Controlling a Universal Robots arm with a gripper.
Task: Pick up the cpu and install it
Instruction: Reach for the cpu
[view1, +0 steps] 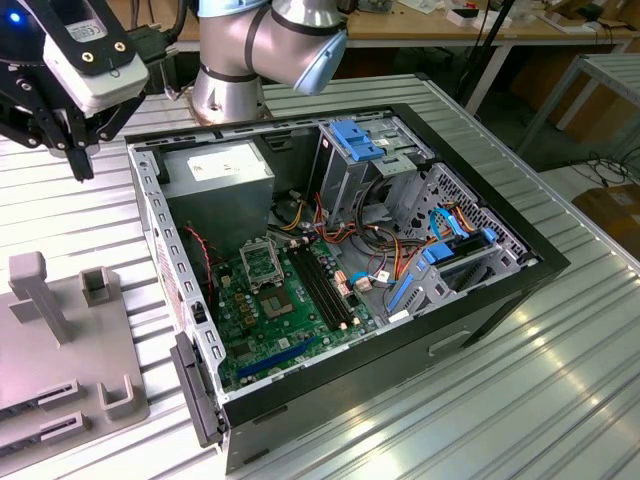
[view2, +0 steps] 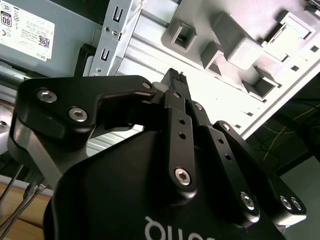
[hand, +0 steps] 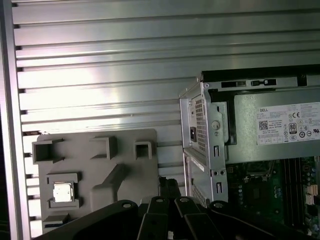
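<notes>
The gripper (view2: 175, 76), fingers (view2: 176, 102) pressed together on nothing, was held above the table (hand: 100, 60), while the cpu (hand: 63, 192) was seated in a pocket near an edge of the grey holder (hand: 125, 150), likely to fix its position.

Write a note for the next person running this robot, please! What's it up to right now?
Gripper: shut, holding nothing, above the ribbed metal table beside the open black computer case.
Small square silver cpu: lying in a pocket of the grey plastic holder plate, untouched.
Done: nothing yet. Left: picking it up and fitting it on the green circuit board.
</notes>
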